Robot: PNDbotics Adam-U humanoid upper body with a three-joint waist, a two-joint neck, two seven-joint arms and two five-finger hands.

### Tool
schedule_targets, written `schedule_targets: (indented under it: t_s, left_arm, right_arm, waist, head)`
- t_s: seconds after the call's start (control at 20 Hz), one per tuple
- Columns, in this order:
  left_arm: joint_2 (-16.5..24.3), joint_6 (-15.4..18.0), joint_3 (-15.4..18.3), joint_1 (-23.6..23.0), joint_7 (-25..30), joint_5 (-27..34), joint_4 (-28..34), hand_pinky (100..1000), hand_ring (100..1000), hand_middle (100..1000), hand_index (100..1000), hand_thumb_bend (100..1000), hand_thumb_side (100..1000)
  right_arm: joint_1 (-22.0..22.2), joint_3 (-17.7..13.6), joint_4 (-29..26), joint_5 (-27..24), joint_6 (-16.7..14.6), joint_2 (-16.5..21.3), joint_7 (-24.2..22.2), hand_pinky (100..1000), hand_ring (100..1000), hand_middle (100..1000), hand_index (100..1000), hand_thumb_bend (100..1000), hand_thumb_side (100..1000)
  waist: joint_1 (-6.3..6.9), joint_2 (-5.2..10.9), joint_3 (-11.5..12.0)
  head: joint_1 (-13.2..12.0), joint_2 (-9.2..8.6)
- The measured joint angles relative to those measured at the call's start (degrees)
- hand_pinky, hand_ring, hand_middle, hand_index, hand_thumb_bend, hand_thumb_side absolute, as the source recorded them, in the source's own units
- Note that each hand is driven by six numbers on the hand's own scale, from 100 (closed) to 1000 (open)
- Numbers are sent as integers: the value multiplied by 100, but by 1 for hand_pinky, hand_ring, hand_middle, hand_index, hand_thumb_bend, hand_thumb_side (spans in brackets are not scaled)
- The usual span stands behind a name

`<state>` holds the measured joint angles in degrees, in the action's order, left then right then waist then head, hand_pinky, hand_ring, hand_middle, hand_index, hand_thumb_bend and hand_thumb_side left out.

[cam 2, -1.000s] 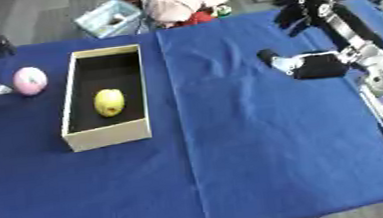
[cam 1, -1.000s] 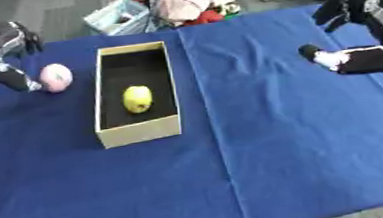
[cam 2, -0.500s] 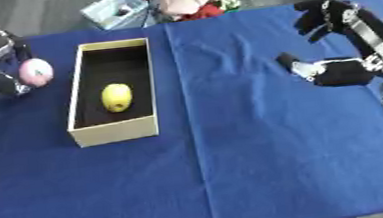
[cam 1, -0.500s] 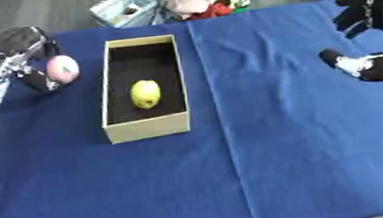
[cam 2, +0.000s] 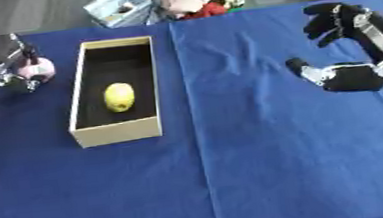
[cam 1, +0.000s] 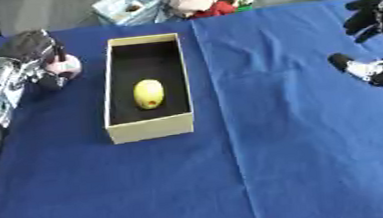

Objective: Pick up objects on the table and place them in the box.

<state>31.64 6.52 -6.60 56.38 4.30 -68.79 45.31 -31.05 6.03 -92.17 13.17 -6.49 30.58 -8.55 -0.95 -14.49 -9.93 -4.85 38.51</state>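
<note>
A: Starting at our left robot hand (cam 1: 36, 55): it's at the far left of the surface (cam 1: 262, 164), dark fingers curled round the pink ball (cam 1: 65, 68). We've got the ball pinched on its left side, w/ one finger dropping in front of it.

B: And the ball vs. the box?

A: Ball sits just left of the box (cam 1: 149, 127), beside the far half of its left wall. Can't tell if it's lifted off the cloth or resting on it. So the move we'd judge comes next runs to the right: up over that left wall, then down inside.

B: Box axis?

A: Long axis runs away from us, near to far. The yellow fruit (cam 1: 149, 93) lies about mid-box. The far end of the box interior is bare black, and that's the part level w/ the ball. Going straight across should miss the fruit, we reckon.

B: Right side?

A: Right robot hand (cam 2: 331, 18) is up at the far right edge, well apart from box and ball, fingers slack and spread, holding nothing. The black-and-white piece below the fingers is that hand's own thumb.

B: So left for the ball, nothing for the right.

A: Yes, left is much the nearer to the box; the right has the whole cloth to cross.
</note>
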Motion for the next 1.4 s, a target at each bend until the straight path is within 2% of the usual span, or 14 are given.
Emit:
schedule_targets:
  t_s: [0.15, 0.35, 0.8, 1.1, 1.4]
  left_arm:
    - [0, 12, 8, 5, -89, 95, 99, 501, 333, 309, 464, 277, 100]
    - [4, 67, -75, 64, -78, 436, 525, 505, 338, 315, 470, 295, 100]
    - [-187, 431, -649, 177, 320, 1035, 1550, 517, 355, 331, 485, 290, 100]
    - [-458, 672, -956, 151, 649, 1082, 1653, 520, 364, 339, 494, 301, 100]
    - [-616, 872, -1123, 50, 883, 1084, 1537, 529, 383, 359, 512, 354, 100]
  right_arm:
    - [10, -1, 2, -6, 0, 0, 3, 621, 693, 648, 874, 422, 326]
    - [40, -2, 30, -7, 2, 0, 8, 622, 693, 647, 875, 421, 327]
    - [77, 1, 56, -7, -22, -3, -15, 624, 695, 647, 875, 417, 328]
    - [77, 1, 67, -7, -34, -9, -25, 625, 696, 647, 875, 415, 329]
    - [77, 1, 67, -7, -38, -25, -29, 625, 696, 646, 875, 413, 329]
  waist:
    - [-3, 16, 8]
    - [12, 113, 60]
    - [48, 186, 0]
    - [15, 209, -30]
    - [13, 212, -34]
  head:
    - [7, 0]
    - [48, 0]
    - [71, 0]
    - [71, -4]
    - [72, -9]
